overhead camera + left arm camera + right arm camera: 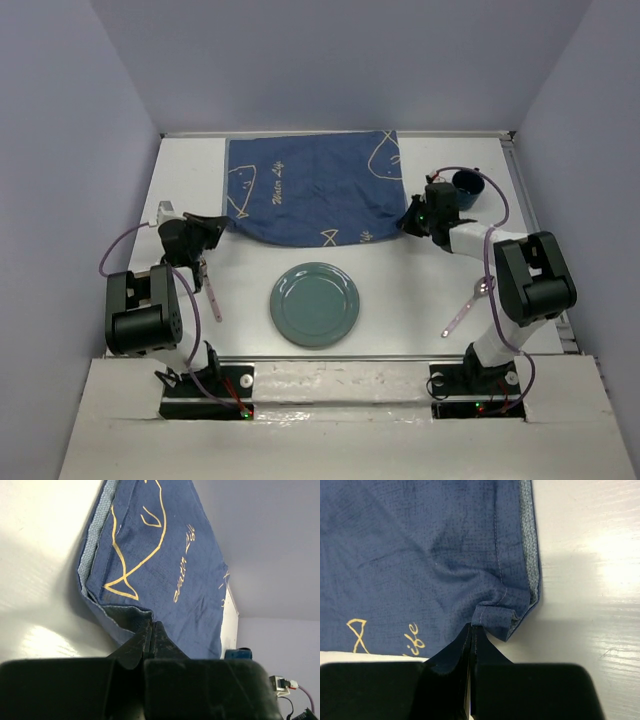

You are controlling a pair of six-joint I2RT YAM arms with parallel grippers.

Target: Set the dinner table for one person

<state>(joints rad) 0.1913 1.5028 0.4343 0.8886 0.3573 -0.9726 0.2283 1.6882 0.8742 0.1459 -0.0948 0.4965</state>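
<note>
Pinched tight, my left pincer (151, 629) and right pincer (471, 630) each hold a near corner of the dark blue cloth with pale fish outlines (310, 190), I think to pull it flat. Under it all spreads the big flat white desk (400, 330), with the round green plate (315, 304) nearer me.

Light bright, even | glare on dinner table (615, 555) | soft shadow beside cloth (420, 555) | my fingers (449, 655) nearly black
</note>
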